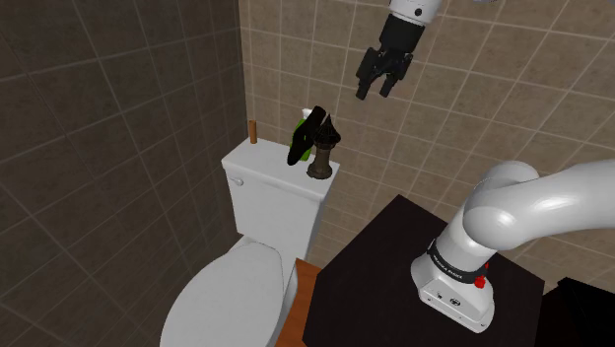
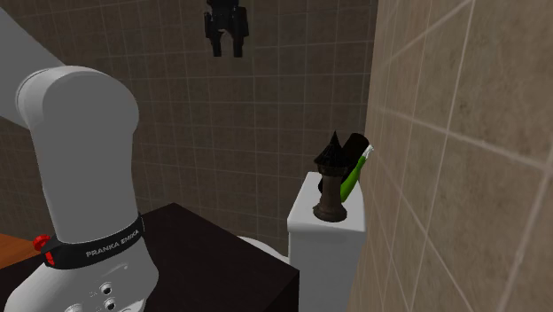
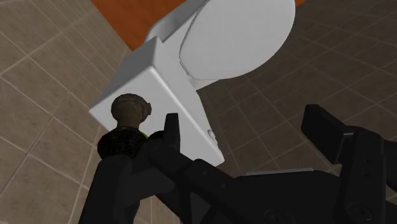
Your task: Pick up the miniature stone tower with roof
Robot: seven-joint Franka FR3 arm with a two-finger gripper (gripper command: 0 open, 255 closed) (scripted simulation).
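one tower well below claw

Tower stands on toilet tank, touching bottle.

Illumination is dim and even. The white toilet tank is the brightest surface; in the second exterior view its lid reads lighter than its front face. The tiled wall behind the tank is mid-toned beige. The wall at the shoulder view's left of the tank is darker brown. The tower on the tank is nearly a silhouette.
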